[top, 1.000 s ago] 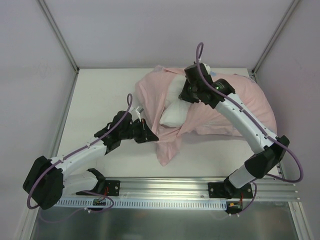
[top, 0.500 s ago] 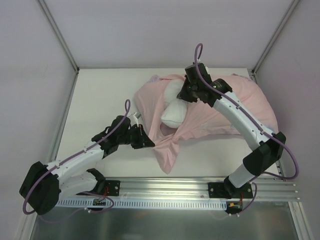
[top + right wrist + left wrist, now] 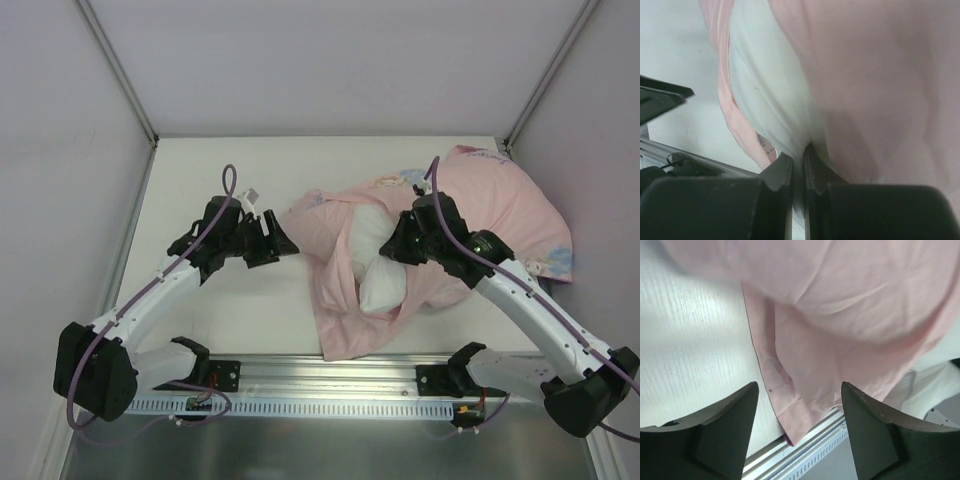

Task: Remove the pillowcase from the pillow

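Right end effector (image 3: 798, 161) clamped on pillow (image 3: 380, 287), left end effector (image 3: 799, 386) spread, white table (image 3: 200, 172), pale walls (image 3: 300, 60).

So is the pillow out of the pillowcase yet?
Partly out: one white end of the pillow shows; the pillowcase covers the rest.

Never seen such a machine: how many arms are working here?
2. The left arm reaches from the left, tool open beside the pink pillowcase; the right arm from the right, tool shut on the white pillow.
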Robot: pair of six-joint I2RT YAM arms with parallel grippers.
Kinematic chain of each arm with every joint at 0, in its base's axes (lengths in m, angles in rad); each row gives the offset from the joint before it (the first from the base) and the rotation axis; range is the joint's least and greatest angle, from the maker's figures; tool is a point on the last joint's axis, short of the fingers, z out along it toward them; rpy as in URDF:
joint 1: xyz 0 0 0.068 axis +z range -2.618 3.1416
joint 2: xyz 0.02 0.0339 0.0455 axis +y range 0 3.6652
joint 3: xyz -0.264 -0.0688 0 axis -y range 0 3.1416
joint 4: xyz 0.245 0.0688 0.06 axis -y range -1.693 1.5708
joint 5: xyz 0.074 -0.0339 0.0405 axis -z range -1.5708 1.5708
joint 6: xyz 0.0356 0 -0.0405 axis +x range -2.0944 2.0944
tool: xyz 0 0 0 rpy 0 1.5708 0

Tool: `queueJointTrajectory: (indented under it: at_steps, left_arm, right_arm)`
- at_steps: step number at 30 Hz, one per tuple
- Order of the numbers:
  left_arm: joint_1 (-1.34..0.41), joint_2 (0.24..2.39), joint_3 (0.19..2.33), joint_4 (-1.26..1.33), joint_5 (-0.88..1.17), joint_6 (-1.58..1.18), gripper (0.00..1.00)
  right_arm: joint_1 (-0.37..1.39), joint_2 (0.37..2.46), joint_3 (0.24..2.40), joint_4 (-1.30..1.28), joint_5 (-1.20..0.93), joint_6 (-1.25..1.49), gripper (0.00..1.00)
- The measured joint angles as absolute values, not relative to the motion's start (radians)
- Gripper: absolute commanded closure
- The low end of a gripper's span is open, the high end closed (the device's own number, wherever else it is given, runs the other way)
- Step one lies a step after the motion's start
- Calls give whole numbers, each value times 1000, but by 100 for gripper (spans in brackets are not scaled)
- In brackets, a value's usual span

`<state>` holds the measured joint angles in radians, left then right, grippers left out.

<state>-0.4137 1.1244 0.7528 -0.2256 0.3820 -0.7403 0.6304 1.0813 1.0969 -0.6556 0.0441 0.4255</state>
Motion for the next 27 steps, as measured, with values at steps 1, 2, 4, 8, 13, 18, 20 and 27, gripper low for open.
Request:
queueJointTrajectory:
  at_steps: [1, 2, 4, 8, 13, 18, 20, 27]
  left_arm:
    - [-408, 1126, 778, -242, 382, -732, 29]
    - [-409, 1128, 803, -250, 384, -720, 24]
    - [-420, 1135, 852, -261, 389, -705, 21]
    - [-496, 1184, 966, -277, 383, -665, 14]
    - [-626, 1245, 1035, -287, 382, -636, 13]
    - [-669, 1299, 1048, -306, 365, -628, 19]
    - [-675, 1337, 1062, -309, 353, -627, 32]
    - [-674, 1504, 1172, -328, 329, -640, 96]
  right_arm:
    - [634, 1074, 1081, -661, 39, 424, 99]
    - [638, 1073, 1069, -664, 35, 421, 99]
    - [649, 1075, 1065, -666, 31, 413, 99]
    - [665, 1081, 1066, -666, 37, 397, 99]
    - [683, 1113, 1083, -666, 41, 382, 99]
    - [701, 1125, 1109, -670, 45, 373, 99]
    - [707, 1125, 1120, -675, 44, 373, 99]
    - [727, 1110, 1140, -701, 45, 372, 99]
